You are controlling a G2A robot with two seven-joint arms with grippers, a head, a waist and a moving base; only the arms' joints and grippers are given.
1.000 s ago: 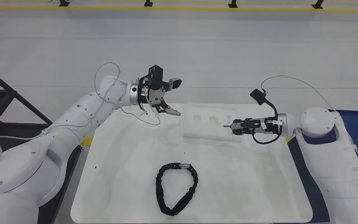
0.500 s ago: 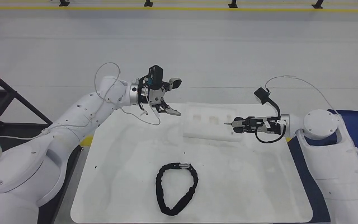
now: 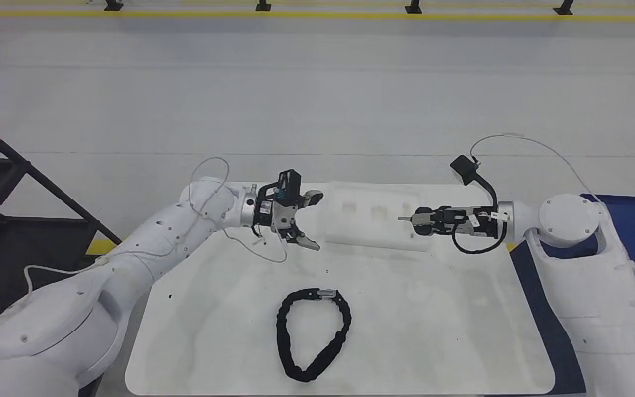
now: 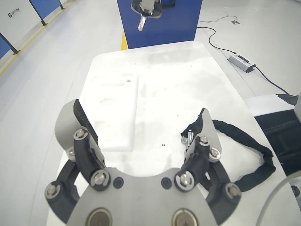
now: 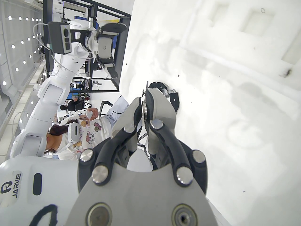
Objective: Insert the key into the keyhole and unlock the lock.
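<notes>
Projecting from the closed jaws of the right gripper (image 3: 417, 220), the key (image 4: 141, 24) is held by its head above the far right part of the table, its thin, flat metal blade pointed across toward the left arm. The lock (image 3: 313, 332) is laid well apart from it on the near middle of the table (image 3: 456, 337), as a closed loop of chain sheathed in black fabric, with a short metal-trimmed lock body at the far end of the loop. Between key and lock a white foam block (image 3: 372, 213) is set, matte and slightly scuffed, with shallow rectangular recesses pressed into its upper face. Compared with half a second ago, the key and the right gripper are found in the same place, and the lock is unmoved. The left gripper (image 4: 138, 109), however, has been lowered. It is now held above the table at the left end of the foam block, with the lock nearer to the robot. Its jaws are spread wide and nothing is held between them. Its fingers are formed of pale curved metal plates lined with ribbed black pads and are carried on black linkages with bright round screws. The tabletop is seen as white, smooth and round-cornered.
</notes>
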